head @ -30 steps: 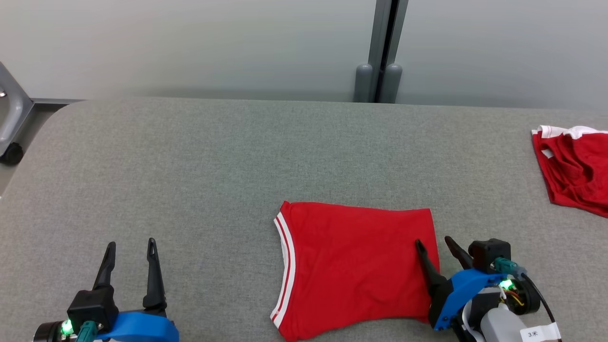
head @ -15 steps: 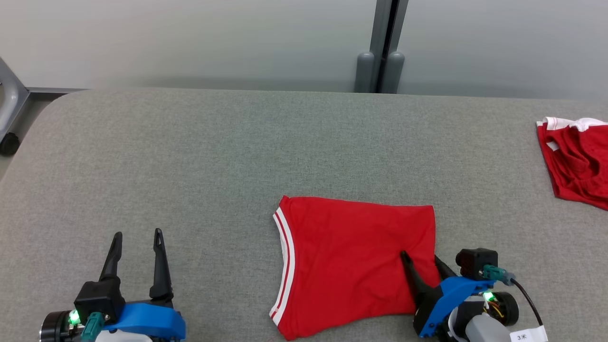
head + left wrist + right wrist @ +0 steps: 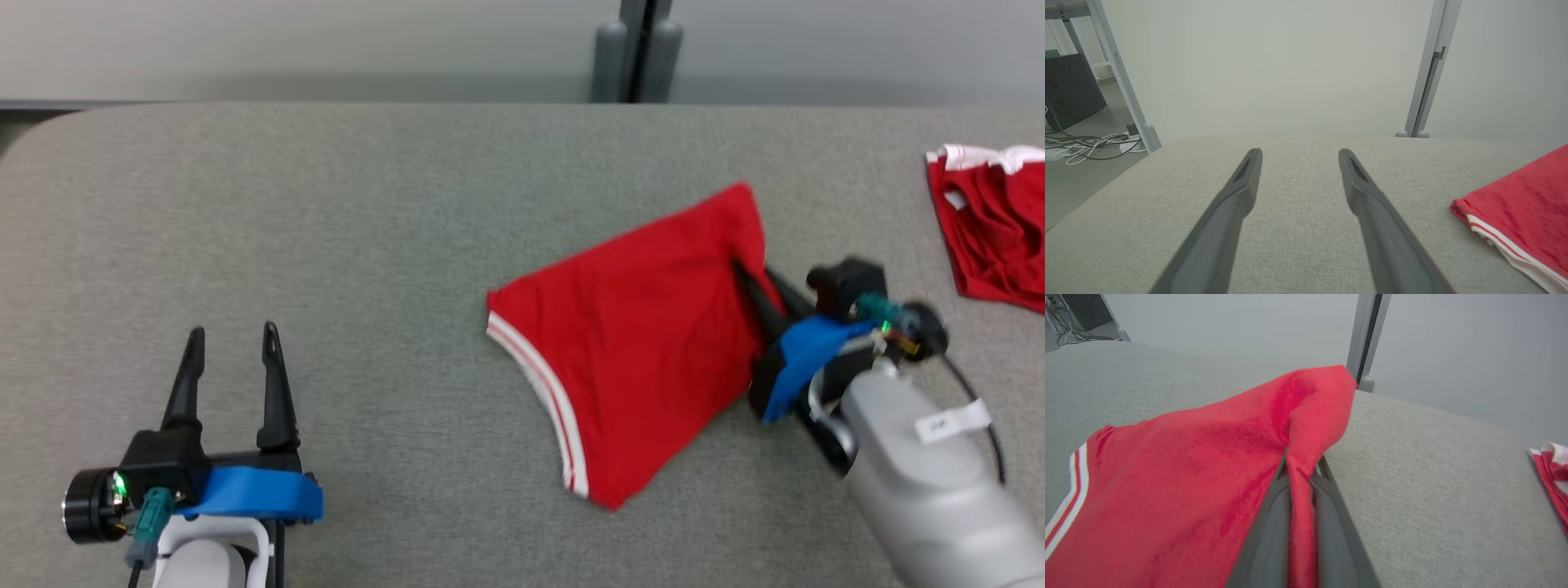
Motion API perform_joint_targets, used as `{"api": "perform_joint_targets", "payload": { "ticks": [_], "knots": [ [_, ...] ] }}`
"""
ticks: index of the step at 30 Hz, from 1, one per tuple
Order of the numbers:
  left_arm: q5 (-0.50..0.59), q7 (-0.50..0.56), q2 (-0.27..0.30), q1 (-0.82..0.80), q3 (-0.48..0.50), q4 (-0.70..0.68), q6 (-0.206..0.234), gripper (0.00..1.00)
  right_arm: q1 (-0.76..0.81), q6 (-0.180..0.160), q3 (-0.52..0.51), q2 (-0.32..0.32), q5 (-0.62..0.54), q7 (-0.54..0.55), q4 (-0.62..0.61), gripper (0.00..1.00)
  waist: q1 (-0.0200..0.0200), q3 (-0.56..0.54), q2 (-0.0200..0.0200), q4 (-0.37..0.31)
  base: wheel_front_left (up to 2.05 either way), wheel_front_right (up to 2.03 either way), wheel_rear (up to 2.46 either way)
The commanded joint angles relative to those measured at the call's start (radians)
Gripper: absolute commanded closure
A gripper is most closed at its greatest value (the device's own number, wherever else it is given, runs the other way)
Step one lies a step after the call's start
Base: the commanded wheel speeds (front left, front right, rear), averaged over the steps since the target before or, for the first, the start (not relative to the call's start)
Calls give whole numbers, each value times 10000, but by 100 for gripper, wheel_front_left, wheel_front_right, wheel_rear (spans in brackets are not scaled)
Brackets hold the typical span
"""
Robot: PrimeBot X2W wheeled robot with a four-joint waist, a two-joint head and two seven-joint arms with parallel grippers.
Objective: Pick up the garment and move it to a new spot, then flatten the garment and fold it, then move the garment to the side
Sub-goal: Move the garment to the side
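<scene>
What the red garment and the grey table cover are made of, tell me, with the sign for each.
The red garment: probably a soft knit fabric, matte. It bunches into a limp fold where the right gripper pinches it, and it has white striped trim at one edge. The grey table cover: looks like woven upholstery cloth, matte, showing a fine heathered weave.
</scene>
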Motion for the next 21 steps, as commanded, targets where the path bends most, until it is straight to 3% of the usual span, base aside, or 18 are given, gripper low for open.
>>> {"api": "perform_joint_targets", "payload": {
  "ticks": [1, 13, 21],
  "knots": [
    [52, -39, 58, -204, -16, -93, 55, 0, -354, 2, 81, -221, -11, -59, -107, 100, -1, 166, -1, -31, 0, 0, 0],
    [384, -57, 604, -1103, 28, -1157, 127, 0, -3165, 2, 939, -2436, 495, -62, -724, 100, -1, 2215, -1, -1561, 0, 0, 0],
    [652, 467, 1056, -1241, -51, -2240, 128, 0, -4124, 0, 1137, -4019, 1136, 66, -244, 100, -1, 2851, -1, -2369, 0, 0, 0]
  ]
}}
